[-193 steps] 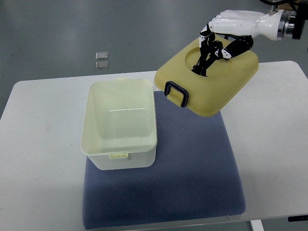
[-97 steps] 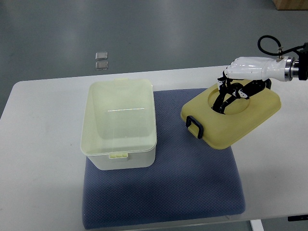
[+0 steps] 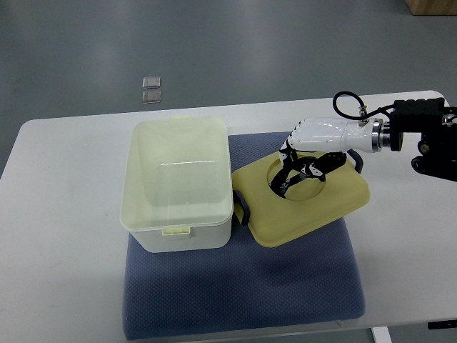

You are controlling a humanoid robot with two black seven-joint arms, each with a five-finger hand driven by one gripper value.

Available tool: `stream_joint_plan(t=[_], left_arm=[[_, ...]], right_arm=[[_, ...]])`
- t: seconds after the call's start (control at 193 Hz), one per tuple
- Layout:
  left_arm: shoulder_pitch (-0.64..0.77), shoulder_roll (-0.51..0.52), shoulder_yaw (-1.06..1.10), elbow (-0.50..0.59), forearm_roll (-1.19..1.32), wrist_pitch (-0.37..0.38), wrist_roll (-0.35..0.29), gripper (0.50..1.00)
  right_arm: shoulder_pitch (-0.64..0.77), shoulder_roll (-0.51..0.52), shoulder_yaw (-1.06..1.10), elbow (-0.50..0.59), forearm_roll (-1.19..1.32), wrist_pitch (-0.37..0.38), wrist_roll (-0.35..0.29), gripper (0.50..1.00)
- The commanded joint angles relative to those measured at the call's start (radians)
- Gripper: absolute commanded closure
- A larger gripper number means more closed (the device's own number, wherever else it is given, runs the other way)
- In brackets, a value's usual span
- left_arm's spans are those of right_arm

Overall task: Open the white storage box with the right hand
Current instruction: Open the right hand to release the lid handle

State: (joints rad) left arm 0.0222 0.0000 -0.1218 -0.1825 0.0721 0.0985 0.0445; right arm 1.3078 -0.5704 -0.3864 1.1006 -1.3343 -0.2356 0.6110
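Observation:
The white storage box point(image 3: 177, 184) stands open and empty on the left part of a blue mat point(image 3: 285, 286). Its pale yellow lid point(image 3: 307, 207), with dark handles at both ends, is held low over the mat just right of the box, one handle near the box wall. My right hand point(image 3: 294, 171) reaches in from the right, its fingers curled into the round recess in the lid's top and gripping it. No left arm is to be seen.
The mat lies on a white table point(image 3: 64, 236). Beyond the table's far edge, two small clear squares point(image 3: 150, 89) rest on the grey floor. The black forearm housing point(image 3: 428, 136) hangs over the table's right side.
My right hand has carried the lid down and to the left, from high at the back right to just above the mat beside the box. The box has stayed still.

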Motion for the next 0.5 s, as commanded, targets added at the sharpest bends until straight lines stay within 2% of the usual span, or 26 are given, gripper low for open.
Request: stream_joint_plan(t=[0.0, 0.016, 0.021, 0.026, 0.031, 0.036, 0.041, 0.047, 0.052, 0.057, 0.062, 0.067, 0.072, 0.078, 0.083, 0.135, 0.16, 0.497], left_arm=[[0.001, 0.0, 0.001, 0.0, 0.0, 0.001, 0.0, 0.5], [0.001, 0.0, 0.001, 0.0, 0.0, -0.002, 0.0, 0.5], [0.001, 0.0, 0.001, 0.0, 0.0, -0.002, 0.0, 0.5], [0.001, 0.0, 0.001, 0.0, 0.0, -0.002, 0.0, 0.5], [0.001, 0.0, 0.001, 0.0, 0.0, 0.001, 0.0, 0.5], [0.001, 0.0, 0.001, 0.0, 0.0, 0.001, 0.0, 0.5], [0.001, 0.0, 0.001, 0.0, 0.0, 0.001, 0.0, 0.5], [0.001, 0.0, 0.001, 0.0, 0.0, 0.001, 0.0, 0.5], [0.001, 0.0, 0.001, 0.0, 0.0, 0.001, 0.0, 0.5], [0.001, 0.0, 0.001, 0.0, 0.0, 0.001, 0.0, 0.5], [0.001, 0.0, 0.001, 0.0, 0.0, -0.002, 0.0, 0.5], [0.001, 0.0, 0.001, 0.0, 0.0, -0.002, 0.0, 0.5], [0.001, 0.0, 0.001, 0.0, 0.0, 0.001, 0.0, 0.5], [0.001, 0.0, 0.001, 0.0, 0.0, 0.001, 0.0, 0.5], [0.001, 0.0, 0.001, 0.0, 0.0, 0.001, 0.0, 0.5], [0.001, 0.0, 0.001, 0.0, 0.0, 0.001, 0.0, 0.5], [0.001, 0.0, 0.001, 0.0, 0.0, 0.001, 0.0, 0.5], [0.001, 0.0, 0.002, 0.0, 0.0, 0.001, 0.0, 0.5]], right_arm=[[-0.01, 0.015, 0.004, -0.001, 0.004, -0.01, 0.0, 1.0], [-0.01, 0.015, 0.004, -0.001, 0.004, -0.013, 0.0, 0.979], [-0.012, 0.015, 0.006, -0.001, 0.006, -0.013, 0.0, 0.935], [-0.012, 0.015, 0.006, -0.001, 0.006, -0.013, 0.0, 0.934], [-0.012, 0.015, 0.006, -0.001, 0.006, -0.013, 0.0, 0.88], [-0.012, 0.015, 0.006, -0.001, 0.006, -0.013, 0.0, 0.879], [-0.012, 0.015, 0.006, -0.001, 0.007, -0.013, 0.0, 0.818], [-0.012, 0.015, 0.006, -0.001, 0.007, -0.013, 0.0, 0.818], [-0.012, 0.015, 0.006, -0.001, 0.007, -0.014, 0.0, 0.745], [-0.012, 0.015, 0.006, -0.001, 0.007, -0.014, 0.0, 0.744], [-0.013, 0.015, 0.006, -0.002, 0.009, -0.013, 0.0, 0.685], [-0.013, 0.015, 0.006, -0.002, 0.009, -0.013, 0.0, 0.685], [-0.013, 0.015, 0.006, -0.002, 0.009, -0.013, 0.0, 0.648], [-0.013, 0.015, 0.006, -0.002, 0.009, -0.013, 0.0, 0.648], [-0.015, 0.015, 0.006, -0.002, 0.01, -0.013, 0.0, 0.622], [-0.018, 0.015, 0.006, -0.002, 0.009, -0.013, 0.0, 0.597], [-0.018, 0.014, 0.006, -0.002, 0.009, -0.013, 0.0, 0.568], [-0.001, -0.043, 0.007, -0.004, 0.01, 0.007, 0.0, 0.568]])
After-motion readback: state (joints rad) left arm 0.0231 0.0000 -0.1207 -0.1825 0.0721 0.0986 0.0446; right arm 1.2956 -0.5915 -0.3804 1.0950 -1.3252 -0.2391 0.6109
